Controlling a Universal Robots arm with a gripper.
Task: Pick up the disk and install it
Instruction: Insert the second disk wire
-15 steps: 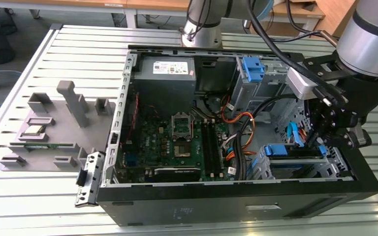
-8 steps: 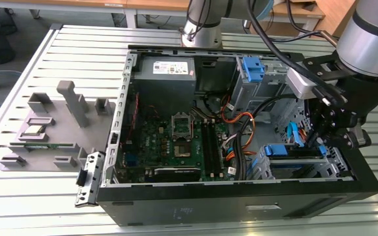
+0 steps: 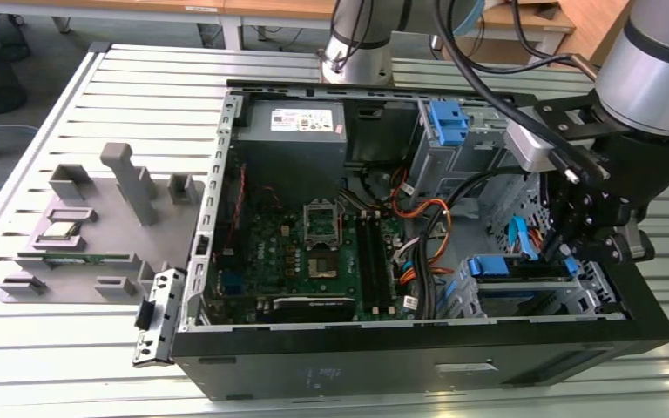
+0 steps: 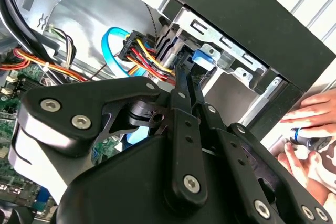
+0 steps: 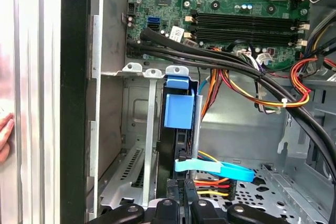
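Note:
The disk [image 5: 178, 111] stands on edge inside the metal drive cage [image 5: 137, 124] of the open computer case, its blue bracket tab facing out. In the exterior view the disk's blue bracket [image 3: 503, 266] shows in the cage at the case's near right corner. My gripper [image 3: 573, 248] hangs right above that cage. In both wrist views the gripper [image 4: 181, 74] [image 5: 184, 203] has its black fingers drawn together, tips at the disk's [image 4: 203, 56] outer edge. Something thin is held between them.
A blue flat cable [image 5: 220, 169] and coloured power wires [image 5: 210, 184] run beside the disk. The motherboard [image 3: 311, 244] fills part of the case floor. A second blue bracket [image 3: 449, 122] sits in the far bay. A person's hand [image 4: 310, 129] rests outside the case wall. A grey parts holder [image 3: 102, 218] lies on the exterior view's left.

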